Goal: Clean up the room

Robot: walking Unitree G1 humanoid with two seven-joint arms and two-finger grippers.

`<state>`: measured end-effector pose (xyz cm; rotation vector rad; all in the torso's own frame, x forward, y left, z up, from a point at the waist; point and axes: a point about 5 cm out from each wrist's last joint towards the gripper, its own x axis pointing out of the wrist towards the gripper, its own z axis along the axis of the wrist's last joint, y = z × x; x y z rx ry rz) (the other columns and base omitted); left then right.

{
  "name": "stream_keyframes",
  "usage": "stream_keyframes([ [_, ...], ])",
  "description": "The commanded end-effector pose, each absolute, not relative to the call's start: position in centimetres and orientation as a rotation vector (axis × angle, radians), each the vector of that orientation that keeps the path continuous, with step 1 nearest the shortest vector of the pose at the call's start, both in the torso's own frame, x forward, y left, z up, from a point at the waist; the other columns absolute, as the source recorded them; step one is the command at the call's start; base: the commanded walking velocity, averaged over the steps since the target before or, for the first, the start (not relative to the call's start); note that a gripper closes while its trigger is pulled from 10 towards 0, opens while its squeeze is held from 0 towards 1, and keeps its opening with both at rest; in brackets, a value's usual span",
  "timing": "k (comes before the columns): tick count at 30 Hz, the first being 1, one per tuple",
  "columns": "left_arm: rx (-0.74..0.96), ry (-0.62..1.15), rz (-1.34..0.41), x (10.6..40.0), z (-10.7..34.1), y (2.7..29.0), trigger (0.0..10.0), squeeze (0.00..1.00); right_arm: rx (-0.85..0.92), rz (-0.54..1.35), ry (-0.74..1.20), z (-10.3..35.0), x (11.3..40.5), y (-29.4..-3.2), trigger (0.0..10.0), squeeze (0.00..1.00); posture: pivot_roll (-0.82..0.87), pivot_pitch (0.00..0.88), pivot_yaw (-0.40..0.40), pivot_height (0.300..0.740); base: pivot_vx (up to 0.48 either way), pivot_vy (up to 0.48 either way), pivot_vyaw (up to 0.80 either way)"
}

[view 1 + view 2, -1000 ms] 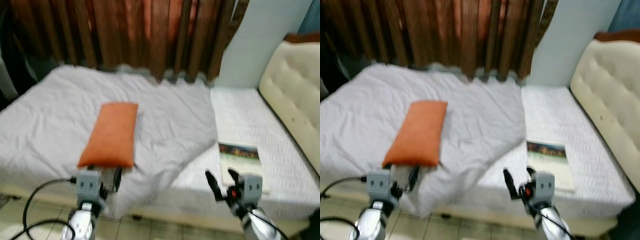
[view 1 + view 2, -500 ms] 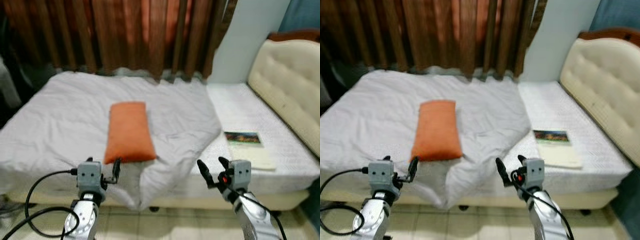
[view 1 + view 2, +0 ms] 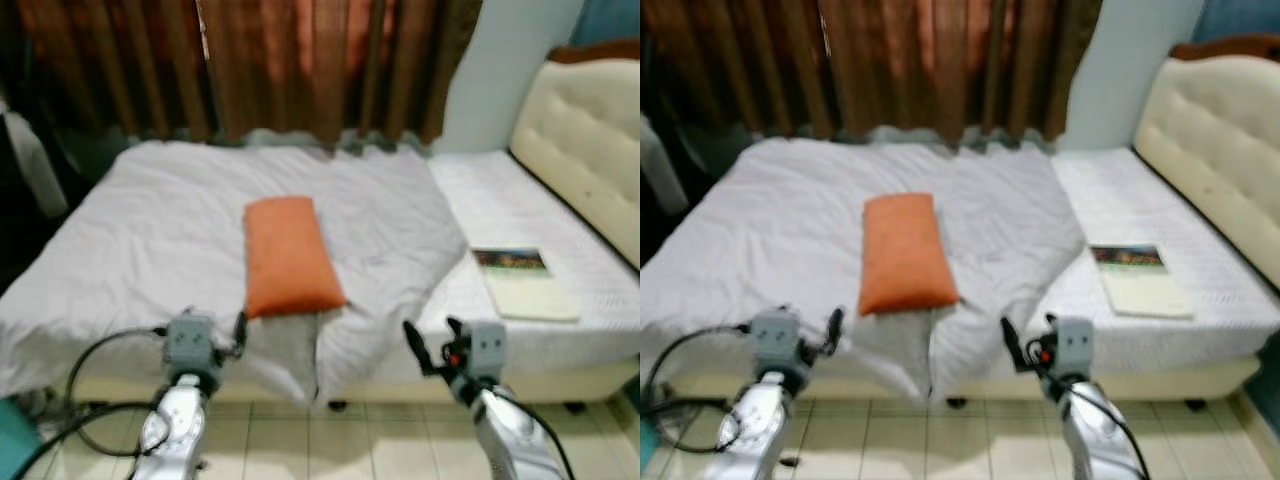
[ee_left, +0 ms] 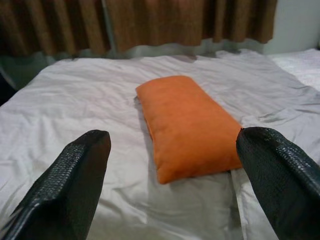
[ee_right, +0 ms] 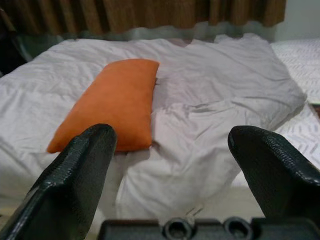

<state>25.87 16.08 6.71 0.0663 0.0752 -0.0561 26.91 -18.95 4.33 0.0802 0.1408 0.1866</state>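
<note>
From the left eye view, a bed [image 3: 600,365] stands before the robot, most of it covered by a rumpled white duvet [image 3: 150,240] whose corner hangs over the near edge. An orange pillow [image 3: 288,256] lies lengthwise on the duvet, near that edge. To the right, on the bare white mattress, a book [image 3: 522,283] lies flat, well apart from the pillow. A cream tufted headboard [image 3: 585,140] rises at the far right, and brown curtains [image 3: 300,65] hang behind the bed. The left gripper [image 3: 236,334] is held up in front of the bed edge just below the pillow, and the right gripper [image 3: 433,343] is held up to the right of the duvet's hanging corner; both hold nothing. The floor is pale tile [image 3: 350,440].

The right eye view gives the same scene, slightly blurred.

In the left wrist view, the two black fingers [image 4: 70,185] stand wide apart, released, with the orange pillow between them farther off on the duvet, untouched.

In the right wrist view, the black fingers [image 5: 80,175] are likewise spread wide and empty; the pillow lies beyond one finger, and the duvet's folded corner drapes over the mattress edge ahead.
</note>
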Motion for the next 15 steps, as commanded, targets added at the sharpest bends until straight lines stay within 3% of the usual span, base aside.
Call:
stream_keyframes([
  [1, 0.092, 0.106, -0.056, 26.26, 6.53, 16.71, 10.0, 1.0, 0.057, 0.21, 0.111, 5.13, 27.78, -18.18, 10.0, 0.05, 0.02, 0.0, -0.036, 0.74, 0.412, 0.244, 0.0],
  [2, 0.092, 0.106, -0.056, 26.26, 6.53, 16.71, 10.0, 1.0, 0.057, 0.21, 0.111, 5.13, 27.78, -18.18, 10.0, 0.05, 0.02, 0.0, -0.036, 0.74, 0.412, 0.244, 0.0],
  [3, 0.101, 0.102, -0.067, 26.49, 6.64, 16.54, 10.0, 0.89, 0.054, 0.209, 0.113, 5.13, 27.84, -18.12, 10.0, 0.0, 0.02, 0.0, -0.034, 0.74, 0.39, 0.0, 0.0],
  [4, 0.101, 0.102, -0.067, 26.49, 6.64, 16.54, 10.0, 0.89, 0.054, 0.209, 0.113, 5.13, 27.84, -18.12, 10.0, 0.0, 0.02, 0.0, -0.034, 0.74, 0.39, 0.0, 0.0],
  [5, 0.115, 0.105, -0.066, 26.59, 6.6, 16.53, 10.0, 0.0, 0.062, 0.203, 0.117, 5.06, 27.84, -18.12, 10.0, 0.0, 0.02, 0.0, -0.034, 0.74, 0.0, 0.0, 0.0],
  [12, 0.115, 0.085, -0.041, 26.67, 6.95, 16.68, 10.0, 0.0, 0.087, 0.205, 0.128, 4.8, 27.56, -18.08, 10.0, 0.0, 0.01, 0.0, -0.028, 0.74, 0.0, 0.0, 0.0],
  [15, 0.144, 0.091, -0.045, 26.77, 6.91, 16.66, 10.0, 0.0, 0.09, 0.211, 0.133, 4.68, 27.47, -17.95, 10.0, 0.0, 0.01, 0.0, -0.028, 0.74, 0.397, -0.264, 0.0],
])
